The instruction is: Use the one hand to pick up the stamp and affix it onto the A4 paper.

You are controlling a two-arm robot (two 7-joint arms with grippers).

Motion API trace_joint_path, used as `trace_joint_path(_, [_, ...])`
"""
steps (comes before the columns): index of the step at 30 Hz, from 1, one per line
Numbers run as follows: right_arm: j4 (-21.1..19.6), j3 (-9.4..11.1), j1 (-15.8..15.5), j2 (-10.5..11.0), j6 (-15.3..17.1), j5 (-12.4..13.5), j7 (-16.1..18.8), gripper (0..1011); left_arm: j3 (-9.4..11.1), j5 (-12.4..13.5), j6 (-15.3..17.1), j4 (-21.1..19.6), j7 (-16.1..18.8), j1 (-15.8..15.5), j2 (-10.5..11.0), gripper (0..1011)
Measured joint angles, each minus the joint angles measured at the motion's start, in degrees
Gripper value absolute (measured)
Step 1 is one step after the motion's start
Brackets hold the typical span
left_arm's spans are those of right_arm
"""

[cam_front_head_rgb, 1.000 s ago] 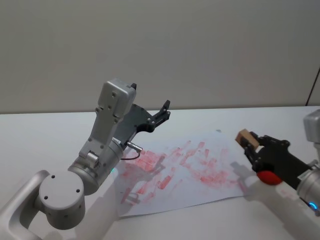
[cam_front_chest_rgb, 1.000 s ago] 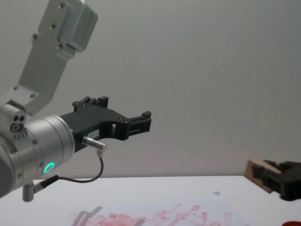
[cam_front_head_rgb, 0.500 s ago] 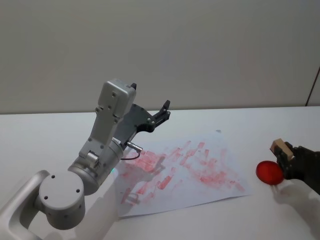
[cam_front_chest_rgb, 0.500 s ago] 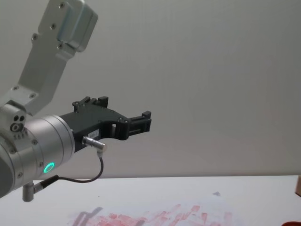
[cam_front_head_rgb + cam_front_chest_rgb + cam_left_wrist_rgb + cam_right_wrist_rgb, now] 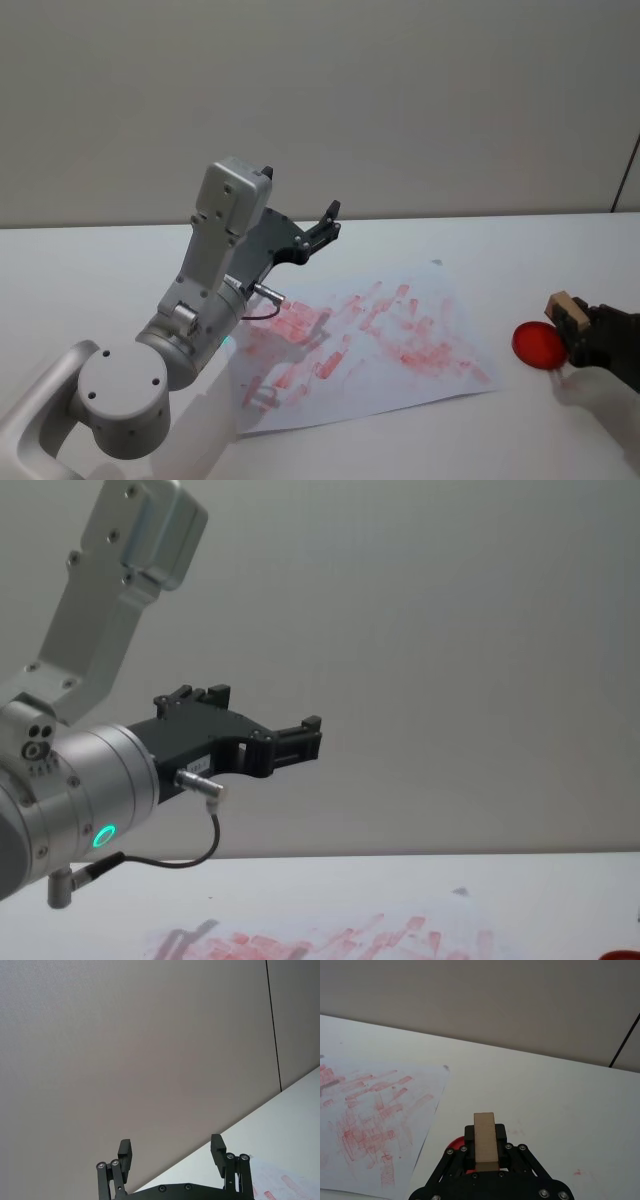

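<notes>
1. The stamp (image 5: 484, 1139) is pinched by the right gripper (image 5: 485, 1152), just above the red pad (image 5: 537, 346), beside the A4 paper (image 5: 400, 380).
2. Pickup is done; setting the stamp down by the red pad is left.
3. The left gripper (image 5: 171, 1156) is held raised, fingers spread.

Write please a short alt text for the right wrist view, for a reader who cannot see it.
The right gripper holds the wooden stamp shut between its black fingers, above the white table. A low red thing peeks out just under the gripper, and the A4 paper, covered with red prints, lies off to one side.
</notes>
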Motion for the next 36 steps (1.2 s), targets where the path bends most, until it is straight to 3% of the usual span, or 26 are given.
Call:
trace_joint_path(24, [2.00,-0.73,1.53,-1.05,3.00,-0.87,1.82,252,0.00,0.00,0.00,0.00,0.00,0.00,0.00,1001])
trace_joint_path(27, [2.11,-0.77,1.60,-1.11,3.16,-0.91,1.92,391,0.00,0.00,0.00,0.00,0.00,0.00,0.00,1001])
trace_joint_path(36, [2.22,-0.83,1.70,-1.18,3.38,-0.98,2.03,663,0.00,0.00,0.00,0.00,0.00,0.00,0.00,1001])
